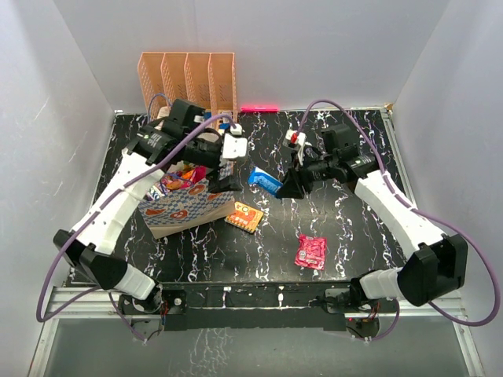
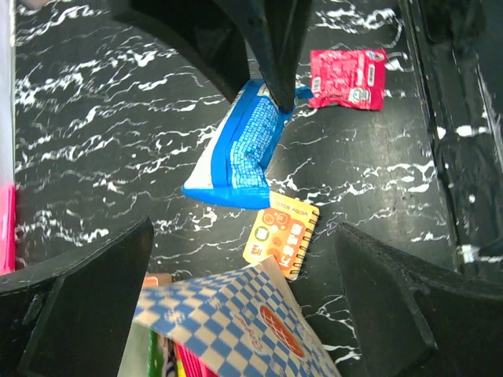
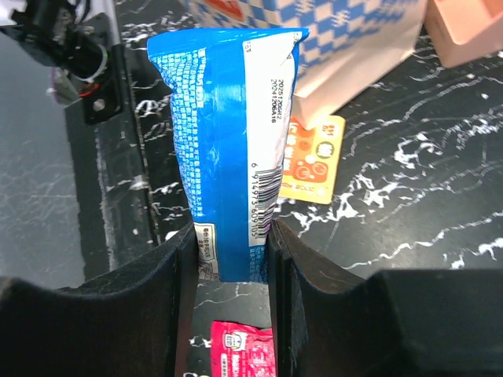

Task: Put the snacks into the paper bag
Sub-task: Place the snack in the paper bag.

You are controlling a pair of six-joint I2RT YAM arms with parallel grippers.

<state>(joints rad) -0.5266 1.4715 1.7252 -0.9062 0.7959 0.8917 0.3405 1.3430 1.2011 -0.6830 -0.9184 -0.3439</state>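
Observation:
The paper bag stands at the left with several snacks in it; its checkered rim lies between my left fingers. My left gripper is open wide over the bag's right edge, holding nothing. My right gripper is shut on the end of a blue packet and holds it in the air just right of the bag; the packet shows in the left wrist view and right wrist view. An orange packet and a pink packet lie on the table.
A peach perforated file rack stands behind the bag against the back wall. A magenta strip lies at the back edge. The table is black marble with a metal rail along the near edge.

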